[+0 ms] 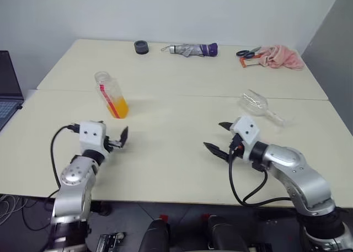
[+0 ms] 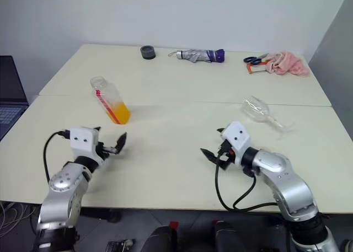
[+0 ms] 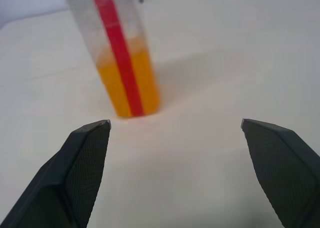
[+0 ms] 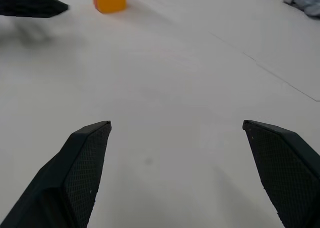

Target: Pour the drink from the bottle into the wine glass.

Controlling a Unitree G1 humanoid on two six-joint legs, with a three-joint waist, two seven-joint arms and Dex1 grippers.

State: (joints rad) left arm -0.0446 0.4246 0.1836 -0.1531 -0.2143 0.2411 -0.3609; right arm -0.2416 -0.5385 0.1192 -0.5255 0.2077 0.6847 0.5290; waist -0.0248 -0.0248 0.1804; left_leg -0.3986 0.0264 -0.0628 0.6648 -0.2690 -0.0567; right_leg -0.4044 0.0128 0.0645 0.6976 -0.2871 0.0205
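A: What other items occupy the table (image 1: 176, 153)?

B: Along the far edge: a dark round roll (image 1: 141, 47), a folded umbrella (image 1: 193, 49), scissors (image 1: 249, 53) and a pink cloth (image 1: 282, 58). A laptop (image 1: 8, 95) sits at the left margin. None lies between the end effectors and the task items; the table surface between them is bare.

A: Where is the bottle (image 1: 112, 96), and how is it oriented?

B: It stands on the left half of the table, beyond the left end effector (image 1: 117, 140) and apart from it. Its long axis is near vertical, leaning slightly, mouth upward with no cap on it. The drink (image 3: 129, 83) fills the lower part; a red strip runs down its side.

A: And the wine glass (image 1: 259, 105)?

B: It lies on its side on the right half, beyond the right end effector (image 1: 219, 137). Its long axis is about level, the bowl toward the table's centre, the stem pointing right and toward the near edge.

A: State of the end effectors?

B: Both have fingers spread wide and hold nothing.
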